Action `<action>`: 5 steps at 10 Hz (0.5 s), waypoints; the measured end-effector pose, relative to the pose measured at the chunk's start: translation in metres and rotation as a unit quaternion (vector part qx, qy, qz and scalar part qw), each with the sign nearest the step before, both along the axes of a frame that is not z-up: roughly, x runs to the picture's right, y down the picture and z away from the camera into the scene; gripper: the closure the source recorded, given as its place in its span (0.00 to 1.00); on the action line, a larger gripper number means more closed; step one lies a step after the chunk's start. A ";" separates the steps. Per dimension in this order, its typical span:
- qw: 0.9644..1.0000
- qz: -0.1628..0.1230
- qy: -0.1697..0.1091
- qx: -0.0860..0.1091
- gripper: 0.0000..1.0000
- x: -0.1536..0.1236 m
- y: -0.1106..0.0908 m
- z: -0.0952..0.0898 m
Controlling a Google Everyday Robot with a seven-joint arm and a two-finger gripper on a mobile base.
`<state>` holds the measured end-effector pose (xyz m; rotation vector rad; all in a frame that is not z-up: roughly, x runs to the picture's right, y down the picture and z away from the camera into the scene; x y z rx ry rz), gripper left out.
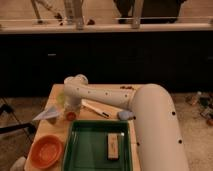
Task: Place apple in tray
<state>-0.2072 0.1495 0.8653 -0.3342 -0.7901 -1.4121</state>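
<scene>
The claw (pixel 70 106) was seen lowered at the end of the white arm (pixel 100 96), near the left edge of the counter (pixel 54 129), directly over the apple (pixel 70 116); whether it was spread wide, drawn narrow or already closed on the fruit could not be told, since the wrist housing hid it from above. The apple was found on the counter just beyond the tray's far left corner, apart from the tray (pixel 70 150) and not yet inside it. It was judged to be light, firm and smooth-skinned, and so liable to roll or slip if pinched off centre; a grip across its widest part, from above and with moderate pressure, was considered the safest, as the skin could be bruised by a hard squeeze. A pale folded sheet (pixel 47 114) was noted just beside the apple on its left, and a slim white utensil (pixel 95 108) lay on its right, so little room was left for a sideways approach. A small block (pixel 114 146) was seen inside the tray toward its right side, which left the left half free for the fruit. An orange bowl (pixel 46 150) was set at the near left corner of the counter.
</scene>
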 end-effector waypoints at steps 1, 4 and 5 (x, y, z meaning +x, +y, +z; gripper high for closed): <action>1.000 -0.001 -0.001 -0.002 0.58 0.000 0.001 0.001; 1.000 0.003 -0.001 -0.002 0.87 0.004 -0.001 0.001; 1.000 0.004 -0.002 0.000 0.95 0.007 -0.002 -0.001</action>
